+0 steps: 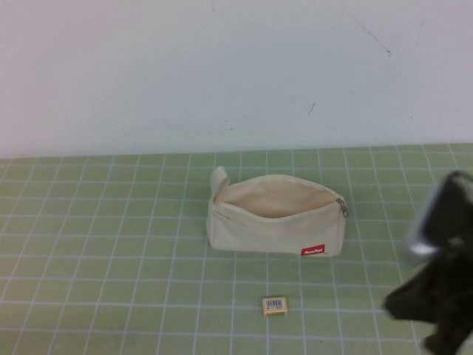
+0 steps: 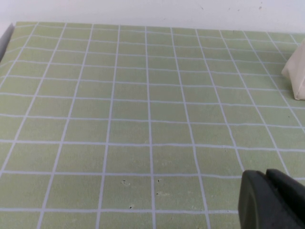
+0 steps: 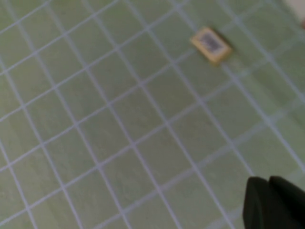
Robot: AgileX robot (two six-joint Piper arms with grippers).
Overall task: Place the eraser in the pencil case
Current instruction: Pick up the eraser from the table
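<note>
While lying unzipped on the tabletop (image 1: 89, 244): entries as follows.

Pencil case (image 1: 275, 216): cream canvas pouch, mid-tabletop, long side facing the robot; mouth gaping upward, pale lining visible. Metal zipper pull at the right end, fabric loop standing up at the left end, small red tag on the front face near the lower right corner. One cream corner also visible at the edge of the left wrist view (image 2: 297, 76).

Eraser (image 1: 275, 305): small tan block, white barcode label facing up; flat on the tabletop, nearer the robot than the pencil case, below its middle, apart from it, touching nothing. Seen again in the right wrist view (image 3: 211, 44), slightly skewed to the grid lines, well clear of the claw.

Tabletop: green mat ruled with a white grid; white wall behind.

Right claw (image 1: 443, 303): dark, blurred mass at the right edge of the high view, to the right of the eraser and toward the robot, apart from both items. Only a dark tip visible in the right wrist view (image 3: 274, 202); released or clenched, cannot tell; nothing seen in its grip.

Left claw (image 2: 271, 200): outside the high view; dark finger parts at a corner of the left wrist view, above bare mat, well apart from the pouch corner. Released or clenched, cannot tell.
</note>
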